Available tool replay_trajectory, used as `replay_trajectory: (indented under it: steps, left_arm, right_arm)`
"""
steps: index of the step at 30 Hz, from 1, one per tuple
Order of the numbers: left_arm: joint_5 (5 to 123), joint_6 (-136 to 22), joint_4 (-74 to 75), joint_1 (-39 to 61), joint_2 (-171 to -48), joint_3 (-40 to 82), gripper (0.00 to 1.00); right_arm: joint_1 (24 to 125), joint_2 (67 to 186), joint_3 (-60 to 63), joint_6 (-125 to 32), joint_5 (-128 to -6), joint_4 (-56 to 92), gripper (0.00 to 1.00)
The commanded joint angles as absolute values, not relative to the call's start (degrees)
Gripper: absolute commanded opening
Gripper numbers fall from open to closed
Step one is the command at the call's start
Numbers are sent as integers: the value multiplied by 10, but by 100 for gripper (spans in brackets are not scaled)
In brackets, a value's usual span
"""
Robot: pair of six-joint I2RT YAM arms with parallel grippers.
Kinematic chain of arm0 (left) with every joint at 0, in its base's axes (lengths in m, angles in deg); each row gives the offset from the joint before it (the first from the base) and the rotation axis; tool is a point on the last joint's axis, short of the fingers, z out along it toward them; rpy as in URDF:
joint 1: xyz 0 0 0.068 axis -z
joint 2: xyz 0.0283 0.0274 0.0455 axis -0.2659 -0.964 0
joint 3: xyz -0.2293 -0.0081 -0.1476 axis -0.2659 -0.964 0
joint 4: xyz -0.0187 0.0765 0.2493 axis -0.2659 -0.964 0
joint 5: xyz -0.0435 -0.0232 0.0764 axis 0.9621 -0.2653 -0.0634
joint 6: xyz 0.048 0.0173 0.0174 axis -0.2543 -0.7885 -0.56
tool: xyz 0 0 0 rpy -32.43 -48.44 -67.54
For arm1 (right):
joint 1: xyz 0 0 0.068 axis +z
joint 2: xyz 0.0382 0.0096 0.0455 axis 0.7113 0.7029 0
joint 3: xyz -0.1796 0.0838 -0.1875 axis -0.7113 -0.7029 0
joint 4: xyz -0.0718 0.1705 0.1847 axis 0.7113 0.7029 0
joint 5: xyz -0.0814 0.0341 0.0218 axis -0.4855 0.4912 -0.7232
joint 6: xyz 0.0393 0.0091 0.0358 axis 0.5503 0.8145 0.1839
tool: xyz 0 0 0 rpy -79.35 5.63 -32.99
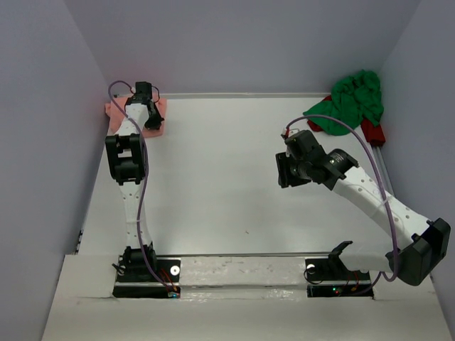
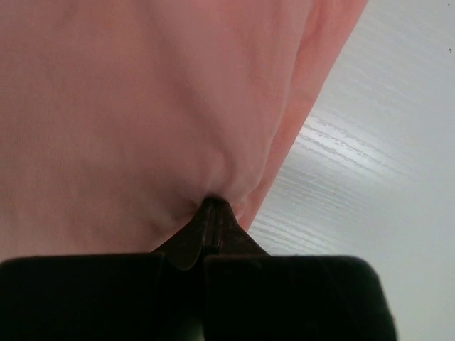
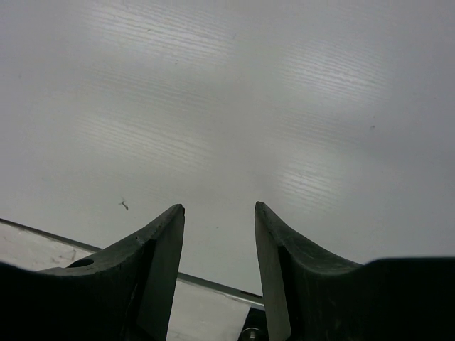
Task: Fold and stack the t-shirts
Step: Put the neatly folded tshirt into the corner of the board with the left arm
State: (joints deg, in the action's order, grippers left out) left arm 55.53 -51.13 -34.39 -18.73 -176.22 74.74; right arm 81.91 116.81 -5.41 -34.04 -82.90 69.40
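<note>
The salmon pink t-shirt [image 1: 114,111] lies roughly folded in the far left corner of the table and fills most of the left wrist view [image 2: 128,106]. My left gripper [image 1: 152,119] reaches over it, and its fingers are shut at the tip [image 2: 212,207] on a pucker of the pink cloth. The bright green t-shirt [image 1: 353,101] sits crumpled in the far right corner. My right gripper [image 1: 286,174] hangs above bare table right of centre. It is open [image 3: 219,207] with nothing between its fingers, well short of the green shirt.
A dark red thing [image 1: 372,133] shows under the green shirt's near right edge. Grey walls close in the table [image 1: 213,185] at the left, back and right. A metal rail [image 3: 213,284] runs along the near edge.
</note>
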Motion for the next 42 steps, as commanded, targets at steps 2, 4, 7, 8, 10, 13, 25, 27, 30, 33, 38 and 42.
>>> replay_trajectory:
  steps: [2, 4, 7, 8, 10, 13, 25, 27, 30, 33, 38, 42]
  left_arm:
    - [510, -528, -414, -194, -1743, 682, 0]
    - [497, -528, -412, -195, -1735, 662, 0]
    - [499, -529, -437, -202, -1739, 672, 0]
    - [496, -529, -443, -203, -1739, 673, 0]
    - [491, -529, -441, -206, -1732, 663, 0]
    - [504, -524, -429, -212, -1718, 648, 0]
    - [523, -524, -399, -217, -1656, 620, 14]
    - [532, -528, -386, -215, -1636, 608, 39]
    - [539, -530, -382, -209, -1618, 605, 58]
    - [538, -532, -385, -201, -1595, 606, 83]
    - [517, -525, -367, -175, -1524, 598, 99]
    - [533, -536, -360, -158, -1482, 607, 99]
  right_arm:
    - [822, 1145, -62, -346, -820, 678, 50]
    - [822, 1142, -65, -347, -819, 677, 50]
    - [822, 1137, -67, -348, -816, 675, 50]
    - [822, 1137, -67, -349, -812, 674, 50]
    - [822, 1136, -69, -350, -811, 673, 50]
    - [822, 1136, -75, -351, -809, 670, 50]
    - [822, 1133, -96, -346, -805, 660, 50]
    - [822, 1139, -102, -345, -805, 652, 50]
    - [822, 1149, -107, -345, -810, 641, 50]
    - [822, 1160, -101, -345, -831, 640, 50]
    - [822, 1157, -91, -362, -848, 606, 51]
    - [822, 1167, -78, -360, -848, 602, 51]
